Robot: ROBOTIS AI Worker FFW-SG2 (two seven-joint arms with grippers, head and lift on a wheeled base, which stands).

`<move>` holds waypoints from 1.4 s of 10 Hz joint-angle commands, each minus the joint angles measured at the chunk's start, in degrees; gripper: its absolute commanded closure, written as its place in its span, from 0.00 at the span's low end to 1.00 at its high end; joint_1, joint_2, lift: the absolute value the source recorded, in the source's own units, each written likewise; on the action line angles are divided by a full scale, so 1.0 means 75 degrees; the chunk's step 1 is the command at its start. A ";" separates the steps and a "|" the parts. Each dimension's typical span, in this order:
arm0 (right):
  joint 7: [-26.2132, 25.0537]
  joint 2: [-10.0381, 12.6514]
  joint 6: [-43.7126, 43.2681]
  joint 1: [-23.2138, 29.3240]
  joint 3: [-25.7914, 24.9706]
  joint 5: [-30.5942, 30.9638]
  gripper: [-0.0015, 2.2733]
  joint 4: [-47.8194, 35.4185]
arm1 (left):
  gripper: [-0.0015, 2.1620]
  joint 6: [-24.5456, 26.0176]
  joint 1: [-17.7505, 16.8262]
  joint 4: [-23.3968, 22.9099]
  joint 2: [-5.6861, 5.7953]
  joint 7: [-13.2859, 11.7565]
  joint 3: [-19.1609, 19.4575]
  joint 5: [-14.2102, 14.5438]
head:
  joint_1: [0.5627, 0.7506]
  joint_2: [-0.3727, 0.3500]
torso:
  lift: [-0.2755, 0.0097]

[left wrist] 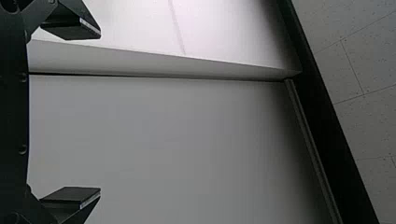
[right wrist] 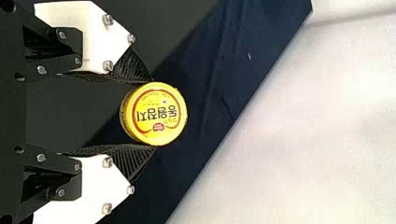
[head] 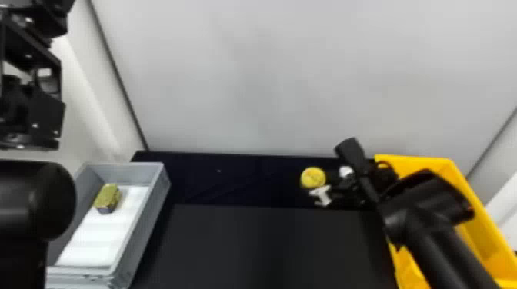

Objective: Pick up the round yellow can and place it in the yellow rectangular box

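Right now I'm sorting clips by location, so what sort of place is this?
Probably a lab or test workstation: a dark table with a grey bin on the left, a yellow box on the right, and a plain pale panel behind.

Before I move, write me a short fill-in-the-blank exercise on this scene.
The lid of the round can is mainly ____.
Seen by the robot, the yellow box stands to the can's ____.
The left arm's jaws are not shut but ____.
The sheet in the grey box is ____.

Missing words: yellow; right; open; white.
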 commanded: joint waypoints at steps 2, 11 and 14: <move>-0.0012 -0.0404 0.0272 0.0065 -0.0985 0.0566 0.28 -0.0960 | 0.05 0.0086 0.0003 -0.0046 0.0001 0.0000 0.0024 -0.0012 | 0.53 0.59 | 0.96; -0.0153 -0.0979 0.0975 0.0838 -0.2814 0.1258 0.28 -0.2331 | 0.05 0.0297 0.0003 -0.0222 0.0036 -0.0011 0.0118 -0.0047 | 0.53 0.59 | 0.96; -0.0235 -0.1061 0.1186 0.1108 -0.3200 0.1270 0.28 -0.2367 | 0.05 0.0308 0.0003 -0.0246 0.0060 -0.0035 0.0153 -0.0047 | 0.53 0.59 | 0.96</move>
